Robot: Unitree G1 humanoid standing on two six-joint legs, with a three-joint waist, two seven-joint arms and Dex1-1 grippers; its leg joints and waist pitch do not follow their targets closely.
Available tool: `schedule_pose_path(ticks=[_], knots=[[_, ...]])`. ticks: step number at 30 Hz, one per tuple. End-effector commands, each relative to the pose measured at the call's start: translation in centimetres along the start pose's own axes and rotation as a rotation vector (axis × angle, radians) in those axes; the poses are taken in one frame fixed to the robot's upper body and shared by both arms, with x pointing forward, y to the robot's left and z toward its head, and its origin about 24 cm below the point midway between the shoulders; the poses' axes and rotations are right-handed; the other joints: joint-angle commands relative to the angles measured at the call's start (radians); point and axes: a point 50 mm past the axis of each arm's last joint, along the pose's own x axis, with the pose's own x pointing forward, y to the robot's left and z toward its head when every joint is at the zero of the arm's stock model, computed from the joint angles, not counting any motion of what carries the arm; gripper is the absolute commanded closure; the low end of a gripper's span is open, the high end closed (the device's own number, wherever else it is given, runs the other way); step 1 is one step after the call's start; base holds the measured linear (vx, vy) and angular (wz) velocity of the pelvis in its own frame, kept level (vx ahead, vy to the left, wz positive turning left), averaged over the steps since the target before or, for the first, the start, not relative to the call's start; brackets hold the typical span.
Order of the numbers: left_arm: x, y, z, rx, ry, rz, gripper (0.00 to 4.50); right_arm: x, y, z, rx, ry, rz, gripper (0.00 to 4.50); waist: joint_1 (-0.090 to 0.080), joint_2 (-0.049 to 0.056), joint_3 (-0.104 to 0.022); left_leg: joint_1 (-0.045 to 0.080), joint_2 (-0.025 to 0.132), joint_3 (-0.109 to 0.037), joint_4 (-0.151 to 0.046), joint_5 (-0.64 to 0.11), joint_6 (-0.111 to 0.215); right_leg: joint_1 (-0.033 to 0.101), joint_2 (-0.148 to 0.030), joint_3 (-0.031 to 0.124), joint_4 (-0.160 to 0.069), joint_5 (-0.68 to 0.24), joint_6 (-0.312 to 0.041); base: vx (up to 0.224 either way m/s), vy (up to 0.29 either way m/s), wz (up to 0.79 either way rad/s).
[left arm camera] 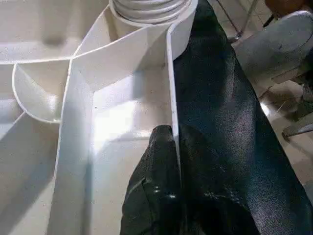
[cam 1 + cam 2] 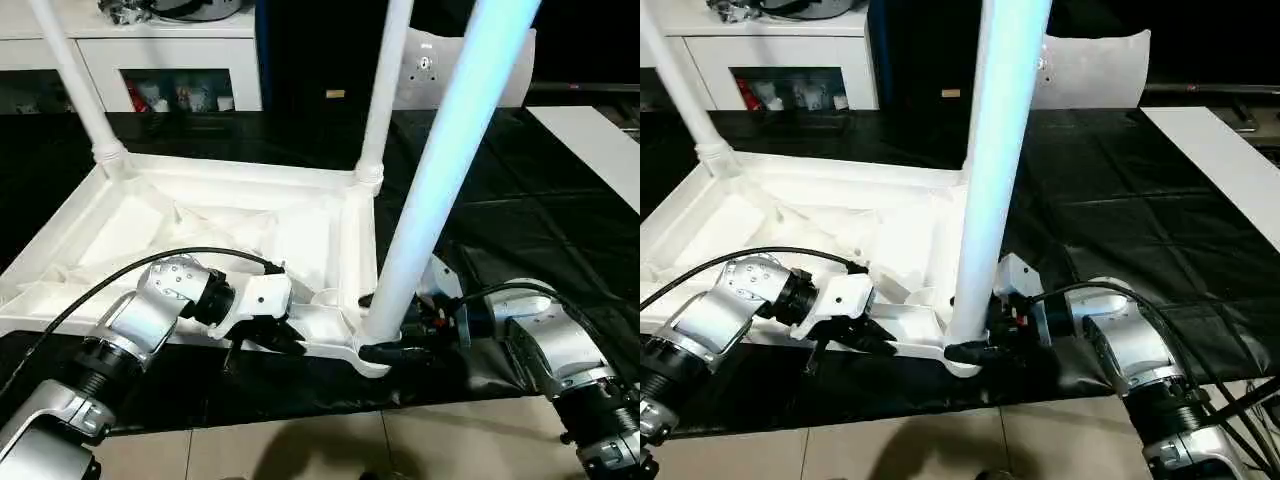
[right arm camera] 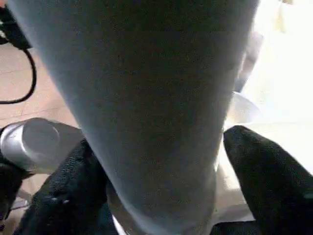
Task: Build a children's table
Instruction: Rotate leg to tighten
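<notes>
Black sheeting point(image 2: 520, 215) over a work table carries the upturned children's table point(image 2: 300, 235), ribs facing up, a white cabinet point(image 2: 150, 60) behind it.

All-white plastic, square top lying flat with its ribbed underside showing; two far legs point(image 2: 385, 90) stand upright in their round corner sockets, long axes vertical; a third leg point(image 2: 440, 170) rises from the near socket, leaning slightly to the right towards its top; the right gripper point(image 2: 385, 352) has its black fingers point(image 3: 264, 171) spread either side of that leg's base, pressed against it; the left gripper point(image 1: 171, 196) pinches the top's thin rim wall beside that corner, nearly closed on it.
</notes>
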Motion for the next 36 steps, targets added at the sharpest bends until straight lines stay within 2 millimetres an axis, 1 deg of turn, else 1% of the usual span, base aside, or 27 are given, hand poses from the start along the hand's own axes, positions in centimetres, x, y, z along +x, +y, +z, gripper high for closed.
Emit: schedule_pose_path(ticks=[1,2,4,5,7,9,10,11,18,19,20,21,22,23,24,25,26,27,28,29,30,31,32,33,34,35,36], knots=[[0.5,-0.2,0.4,0.048,0.028,-0.067,4.5,-0.2,0.0,0.0,-0.008,0.036,0.018,0.92,-0.007,-0.006,-0.074,-0.018,0.001,0.033,-0.07,-0.101,0.073,0.073,-0.038,0.051,-0.063,-0.318,-0.179,0.0,0.0,0.0],[0.5,-0.2,0.4,0.048,0.028,-0.067,4.5,-0.2,0.0,0.0,-0.008,0.036,0.018,1.15,-0.007,-0.006,-0.074,-0.018,0.001,0.033,-0.071,-0.101,0.07,0.074,-0.038,0.052,-0.062,-0.318,-0.179,0.0,0.0,0.0],[0.5,-0.2,0.3,0.048,0.031,-0.07,4.5,-0.3,0.0,-0.3,-0.005,0.048,0.023,1.21,-0.007,-0.008,-0.073,-0.019,0.001,0.033,-0.071,-0.104,0.069,0.073,-0.038,0.052,-0.063,-0.321,-0.179,0.0,0.0,0.0],[0.5,-0.2,0.2,0.049,0.032,-0.071,4.5,-0.3,0.0,-0.3,-0.004,0.051,0.024,1.39,-0.007,-0.009,-0.074,-0.019,0.001,0.033,-0.071,-0.102,0.069,0.074,-0.038,0.052,-0.062,-0.319,-0.178,0.0,0.0,0.0],[0.5,-0.2,0.2,0.048,0.031,-0.07,4.5,-0.3,0.0,-0.5,-0.007,0.063,0.027,1.39,-0.007,-0.009,-0.073,-0.018,0.001,0.033,-0.071,-0.105,0.07,0.072,-0.037,0.052,-0.063,-0.32,-0.179,0.0,0.0,0.0],[0.5,-0.2,0.2,0.048,0.031,-0.069,4.5,-0.3,0.0,-0.6,-0.006,0.066,0.027,1.6,-0.007,-0.009,-0.073,-0.019,0.001,0.033,-0.071,-0.106,0.068,0.073,-0.037,0.051,-0.062,-0.315,-0.181,0.0,0.0,0.0],[0.4,-0.1,0.2,0.047,0.031,-0.068,4.5,-0.2,0.0,-0.6,0.004,0.06,0.024,1.65,-0.006,-0.006,-0.072,-0.018,0.001,0.033,-0.071,-0.108,0.068,0.073,-0.037,0.051,-0.062,-0.316,-0.182,0.0,0.0,0.0],[0.4,-0.1,0.2,0.047,0.031,-0.067,4.5,-0.2,0.0,-0.6,0.015,0.053,0.023,1.67,-0.007,-0.007,-0.072,-0.019,0.001,0.033,-0.071,-0.11,0.068,0.074,-0.037,0.051,-0.063,-0.32,-0.18,0.0,0.0,0.0],[0.3,0.0,0.3,0.032,0.015,-0.05,4.5,0.3,0.3,-0.5,0.071,0.003,0.037,1.76,-0.007,-0.006,-0.069,-0.018,0.001,0.032,-0.072,-0.119,0.066,0.073,-0.036,0.051,-0.065,-0.33,-0.179,0.0,0.0,0.0],[0.3,0.1,0.4,0.015,-0.001,-0.033,4.5,0.5,0.5,-0.6,0.102,-0.028,0.039,1.76,-0.006,-0.001,-0.069,-0.018,0.002,0.032,-0.073,-0.116,0.065,0.073,-0.036,0.051,-0.064,-0.327,-0.181,0.0,0.0,0.0],[0.5,0.3,0.7,-0.01,-0.017,0.005,4.5,0.9,0.8,-0.6,0.134,-0.061,0.031,1.76,-0.006,-0.001,-0.068,-0.018,0.001,0.032,-0.072,-0.119,0.063,0.073,-0.037,0.051,-0.065,-0.33,-0.181,0.0,0.0,0.0],[0.5,0.3,0.7,-0.01,-0.017,0.005,4.5,0.9,0.8,-0.6,0.134,-0.061,0.031,1.76,-0.004,-0.003,-0.07,-0.016,0.003,0.032,-0.072,-0.116,0.062,0.072,-0.037,0.052,-0.065,-0.322,-0.184,0.0,0.0,0.0],[0.6,0.5,0.9,-0.041,-0.027,0.043,4.5,1.4,1.0,-0.7,0.167,-0.088,0.005,1.76,-0.005,-0.001,-0.069,-0.018,0.002,0.032,-0.073,-0.118,0.061,0.072,-0.036,0.051,-0.064,-0.324,-0.186,0.0,0.0,0.0],[0.7,0.7,1.0,-0.074,-0.031,0.081,4.5,2.0,1.0,-0.8,0.193,-0.109,-0.028,1.77,-0.004,0.001,-0.067,-0.016,0.003,0.032,-0.074,-0.12,0.055,0.072,-0.037,0.052,-0.065,-0.325,-0.184,0.0,0.0,0.0],[0.8,0.8,1.0,-0.094,-0.032,0.103,4.5,2.3,1.0,-0.9,0.208,-0.119,-0.051,1.77,-0.007,-0.001,-0.064,-0.017,0.001,0.032,-0.076,-0.142,0.048,0.072,-0.036,0.049,-0.07,-0.359,-0.174,0.0,0.0,0.0],[0.8,0.8,1.0,-0.094,-0.032,0.103,4.5,2.3,1.0,-0.9,0.208,-0.119,-0.051,1.78,-0.007,-0.001,-0.064,-0.017,0.001,0.032,-0.076,-0.142,0.048,0.072,-0.036,0.049,-0.07,-0.359,-0.174,0.0,0.0,0.0],[1.2,1.1,1.3,-0.124,-0.048,0.149,4.5,3.3,0.8,-1.1,0.235,-0.125,-0.13,1.78,-0.009,0.011,-0.059,-0.014,-0.004,0.029,-0.078,-0.183,0.038,0.069,-0.035,0.044,-0.081,-0.441,-0.144,0.0,0.0,0.0],[1.7,1.5,1.9,-0.153,-0.072,0.214,4.5,4.5,0.4,-1.2,0.275,-0.147,-0.233,1.78,-0.015,0.004,-0.056,-0.011,-0.006,0.032,-0.076,-0.207,0.03,0.062,-0.034,0.042,-0.091,-0.484,-0.125,0.0,0.0,0.0],[1.7,1.5,1.9,-0.153,-0.072,0.214,4.5,4.5,0.4,-1.2,0.275,-0.147,-0.233,1.78,-0.02,0.004,-0.052,-0.01,-0.008,0.032,-0.076,-0.225,0.024,0.06,-0.034,0.04,-0.094,-0.518,-0.113,0.0,0.0,0.0],[2.1,1.9,2.4,-0.176,-0.09,0.269,4.5,5.4,0.0,-1.2,0.317,-0.168,-0.318,1.78,-0.028,0.01,-0.05,-0.009,-0.014,0.027,-0.076,-0.259,0.009,0.061,-0.034,0.028,-0.104,-0.596,-0.079,0.0,0.0,0.0],[2.1,1.9,2.5,-0.178,-0.091,0.272,4.5,5.5,0.0,-1.2,0.319,-0.17,-0.323,1.78,-0.039,0.004,-0.05,-0.013,-0.019,0.023,-0.073,-0.278,0.006,0.064,-0.032,0.014,-0.117,-0.65,-0.035,0.0,0.0,0.0],[3.2,2.7,3.7,-0.227,-0.137,0.386,4.5,7.1,-0.9,-0.9,0.394,-0.203,-0.455,1.78,-0.041,0.017,-0.051,-0.009,-0.018,0.021,-0.073,-0.285,0.003,0.064,-0.034,0.013,-0.119,-0.651,-0.029,0.0,0.0,0.0],[3.6,3.0,4.3,-0.248,-0.155,0.427,4.5,7.7,-1.2,-0.8,0.414,-0.207,-0.497,1.78,-0.057,0.018,-0.051,-0.002,-0.016,0.018,-0.072,-0.314,0.006,0.059,-0.034,-0.001,-0.132,-0.653,-0.026,0.0,0.0,0.0],[3.9,3.1,4.7,-0.262,-0.167,0.447,4.5,8.1,-1.5,-0.7,0.427,-0.21,-0.525,1.78,-0.073,0.016,-0.052,-0.013,-0.014,0.012,-0.075,-0.328,0.011,0.071,-0.033,-0.009,-0.133,-0.632,-0.021,0.0,0.0,0.0],[4.2,3.2,5.0,-0.273,-0.176,0.461,4.5,8.3,-1.7,-0.6,0.436,-0.212,-0.545,1.78,-0.077,0.02,-0.052,-0.011,-0.01,0.011,-0.077,-0.339,0.013,0.072,-0.035,-0.011,-0.132,-0.617,-0.026,0.0,0.0,0.0],[4.2,3.2,5.0,-0.273,-0.176,0.461,4.5,8.3,-1.7,-0.6,0.436,-0.212,-0.545,1.78,-0.083,0.024,-0.051,-0.008,-0.008,0.009,-0.079,-0.354,0.021,0.071,-0.035,-0.014,-0.136,-0.606,-0.031,-0.012,0.052,-0.08],[4.4,3.2,5.3,-0.287,-0.187,0.478,4.5,8.7,-1.9,-0.5,0.448,-0.214,-0.573,1.78,-0.094,0.029,-0.057,-0.015,-0.005,0.005,-0.081,-0.354,0.041,0.08,-0.041,-0.013,-0.131,-0.547,-0.05,-0.012,0.052,-0.08]])
